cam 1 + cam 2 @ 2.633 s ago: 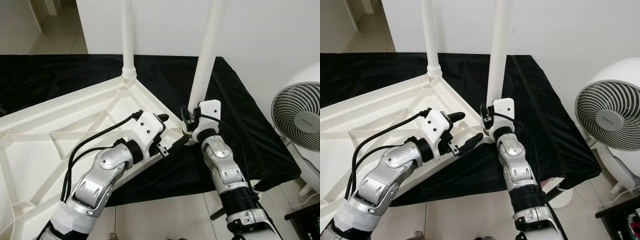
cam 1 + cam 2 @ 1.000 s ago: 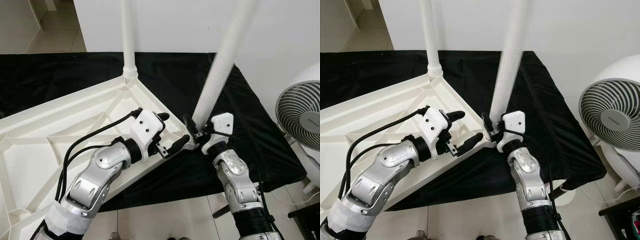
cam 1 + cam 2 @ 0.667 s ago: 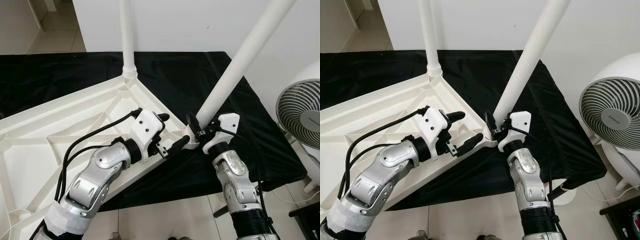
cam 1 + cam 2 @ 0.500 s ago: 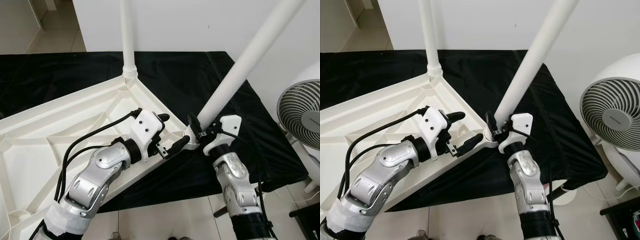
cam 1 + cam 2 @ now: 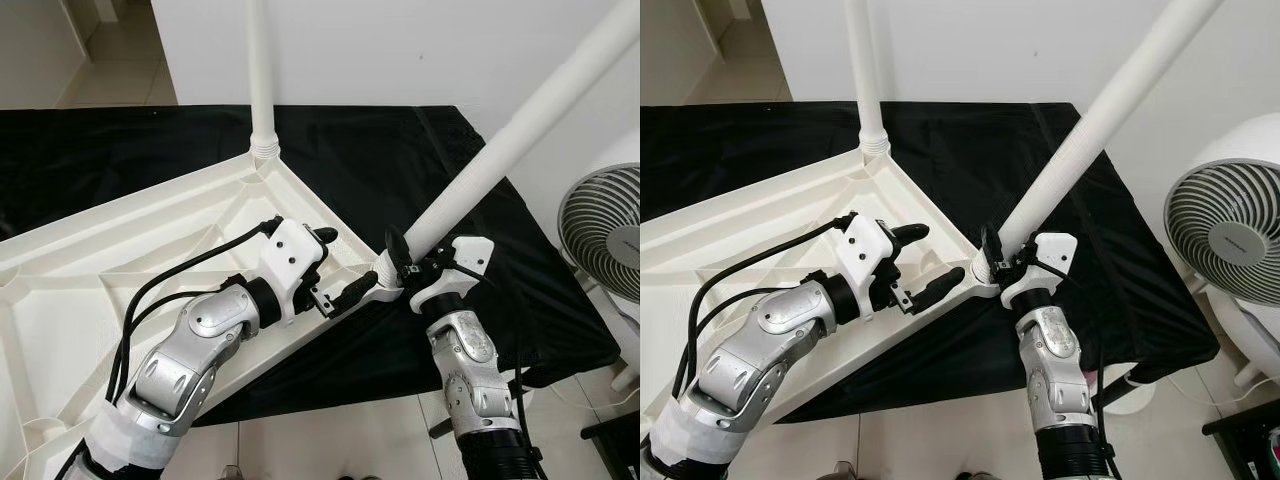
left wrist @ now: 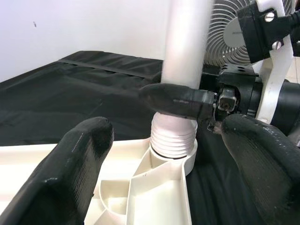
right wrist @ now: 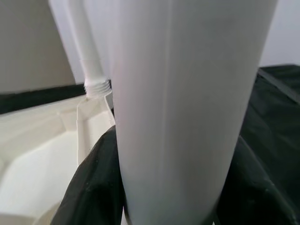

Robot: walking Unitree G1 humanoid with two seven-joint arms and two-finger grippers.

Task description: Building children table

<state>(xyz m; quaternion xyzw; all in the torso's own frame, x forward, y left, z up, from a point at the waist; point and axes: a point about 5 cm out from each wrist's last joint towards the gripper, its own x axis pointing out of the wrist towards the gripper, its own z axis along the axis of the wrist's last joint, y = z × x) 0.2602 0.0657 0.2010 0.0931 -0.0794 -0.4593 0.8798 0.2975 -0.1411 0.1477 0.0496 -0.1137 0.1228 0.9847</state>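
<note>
An upside-down white table top (image 5: 120, 260) lies on a black cloth (image 5: 150, 140). One white leg (image 5: 262, 80) stands upright in its far corner. A second white leg (image 5: 510, 150) leans steeply to the right, its threaded end (image 6: 174, 138) at the near corner socket (image 6: 171, 161). My right gripper (image 5: 405, 262) is shut on this leg just above the thread, black fingers (image 7: 89, 187) on both sides of it. My left gripper (image 5: 340, 265) is open, its two fingers above the table top beside that corner.
A white floor fan (image 5: 605, 230) stands at the right, close to the cloth's edge. A white wall (image 5: 400, 50) rises behind the cloth. Pale tiled floor (image 5: 330, 440) runs along the near side under my arms.
The leg in my right gripper has tipped from nearly upright to a steep lean to the right, and the right wrist has swung right with it. The left gripper has stayed at the corner.
</note>
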